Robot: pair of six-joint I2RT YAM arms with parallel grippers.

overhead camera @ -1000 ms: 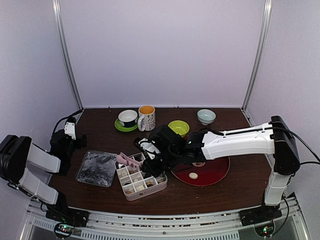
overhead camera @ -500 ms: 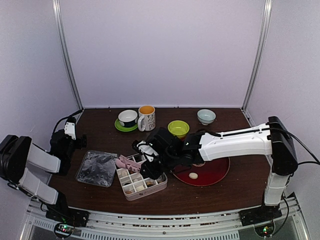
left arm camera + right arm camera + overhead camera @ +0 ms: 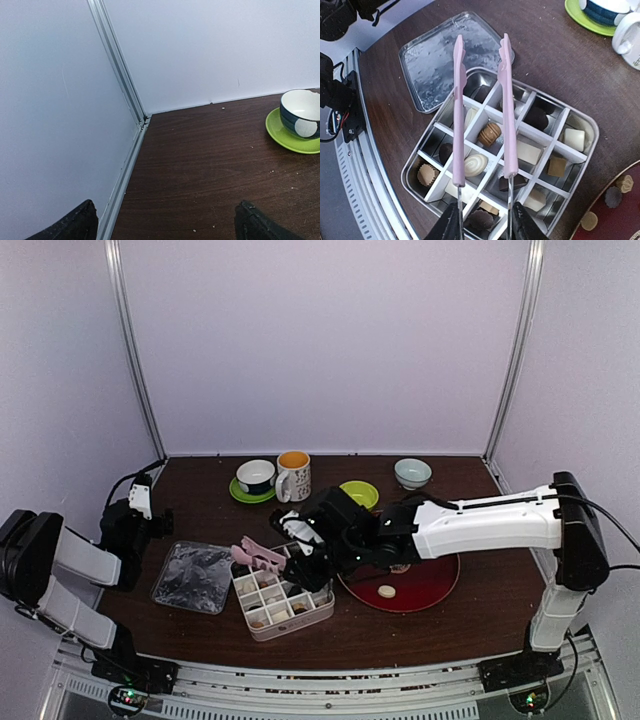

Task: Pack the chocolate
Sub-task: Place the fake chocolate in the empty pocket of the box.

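**Right arm over the tin, mid-task.** My right gripper (image 3: 482,222) is clasped on the handle end of the pink tongs (image 3: 504,100). Its fingers pinch the two arms only lightly, so the arms spring apart toward the tips. I see nothing between the tips. The tongs hang above the tin (image 3: 298,624), and their tips reach past its left edge.

**Chocolate.** Most of the chocolate (image 3: 490,134) already lies inside the tin, roughly one piece to a compartment, in dark, tan and cream. I judge that the dividers are there to keep the pieces from rubbing together. A few pieces are left on the red plate (image 3: 430,585), which lies just to the right of the tin and close enough for a short carry.

**Lid.** The clear lid (image 3: 432,60) lies flat just to the left of the tin. There it keeps the top of the tin open and is out of the way of the plate.

**Left arm.** My left gripper (image 3: 167,222) is well to the left of the tin, near the side wall. Its jaws are spread wide and hold nothing. I take this as a parked pose that leaves the tin to the right arm.

**Reading.** The packing looks largely done. With the tongs empty, I expect the next reach to go right of the tin, to the plate. The risk is the light squeeze, because too much force could mark a soft piece.
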